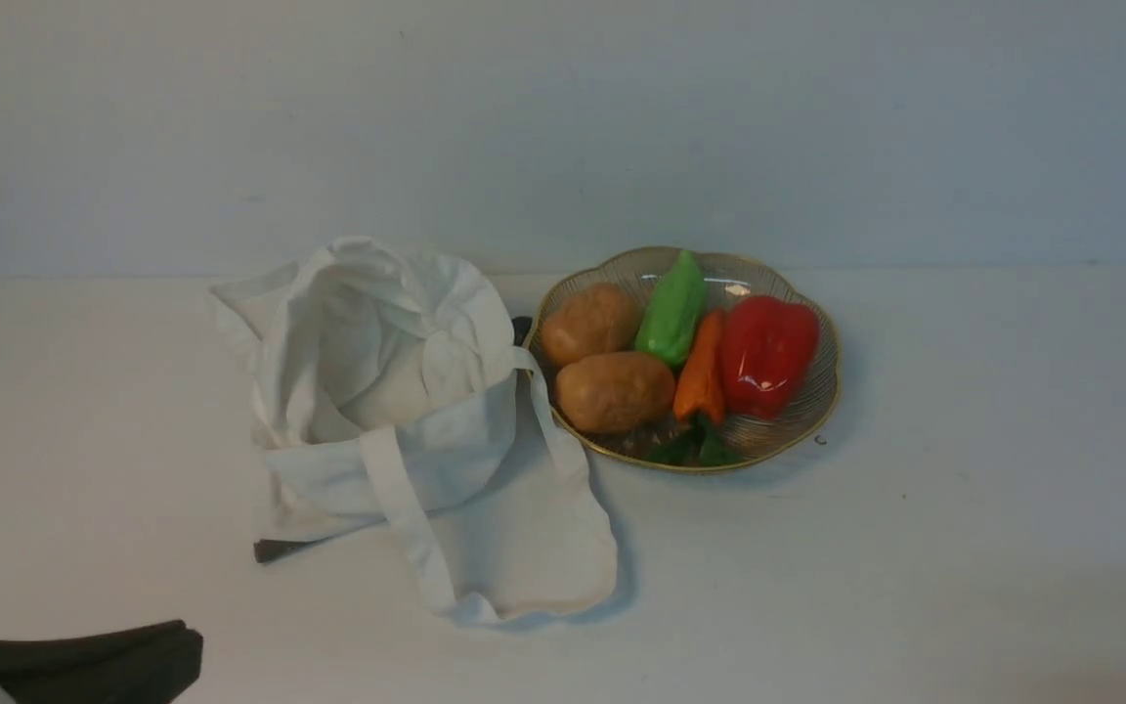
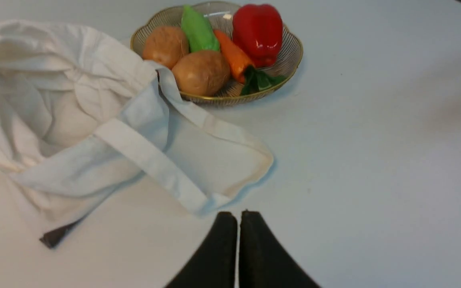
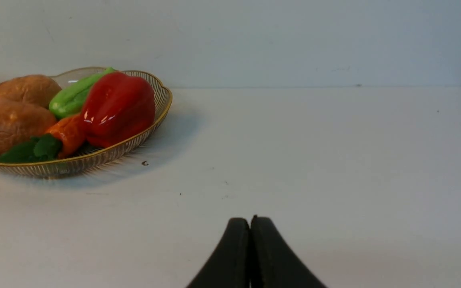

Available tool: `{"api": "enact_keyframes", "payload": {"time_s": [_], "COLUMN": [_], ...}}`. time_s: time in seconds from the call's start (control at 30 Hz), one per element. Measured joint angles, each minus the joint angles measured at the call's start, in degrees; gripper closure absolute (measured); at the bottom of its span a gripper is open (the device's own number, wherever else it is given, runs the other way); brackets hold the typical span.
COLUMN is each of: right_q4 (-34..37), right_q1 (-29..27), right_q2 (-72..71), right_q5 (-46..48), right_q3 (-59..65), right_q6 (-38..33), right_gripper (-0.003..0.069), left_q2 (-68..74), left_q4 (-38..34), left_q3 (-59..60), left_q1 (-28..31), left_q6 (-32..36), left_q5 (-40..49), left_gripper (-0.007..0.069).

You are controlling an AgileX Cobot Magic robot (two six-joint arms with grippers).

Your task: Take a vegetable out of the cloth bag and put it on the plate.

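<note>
Cloth bag [image 2: 66,108] near left hand [image 2: 237,217]

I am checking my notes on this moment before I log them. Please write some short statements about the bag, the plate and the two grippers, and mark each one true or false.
1. Two potatoes, a carrot and a red pepper lie on the plate. True.
2. The cloth bag is on the robot's right of the plate. False: it is on the plate's left.
3. The left gripper has its jaws shut on nothing. True.
4. The right gripper holds the carrot. False: its jaws are shut and empty, and the carrot is on the plate.
</note>
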Motion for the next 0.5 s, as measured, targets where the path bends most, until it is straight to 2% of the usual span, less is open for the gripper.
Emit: {"api": "enact_keyframes", "payload": {"time_s": [0.37, 0.5], "right_q4": [0.00, 0.00], "right_q1": [0.00, 0.00], "right_q2": [0.00, 0.00], "right_q5": [0.00, 0.00], "right_q3": [0.00, 0.00], "right_q6": [0.00, 0.00], "right_gripper": [0.0673, 0.0673], "left_q2": [-2.72, -8.34], "left_q4": [5.69, 9.62], "left_q3": [2.20, 6.76], "left_q1": [0.13, 3.41], "left_q6": [0.00, -0.14], "left_q5": [-1.05, -5.09], "left_gripper": [0.0629, 0.0629]}}
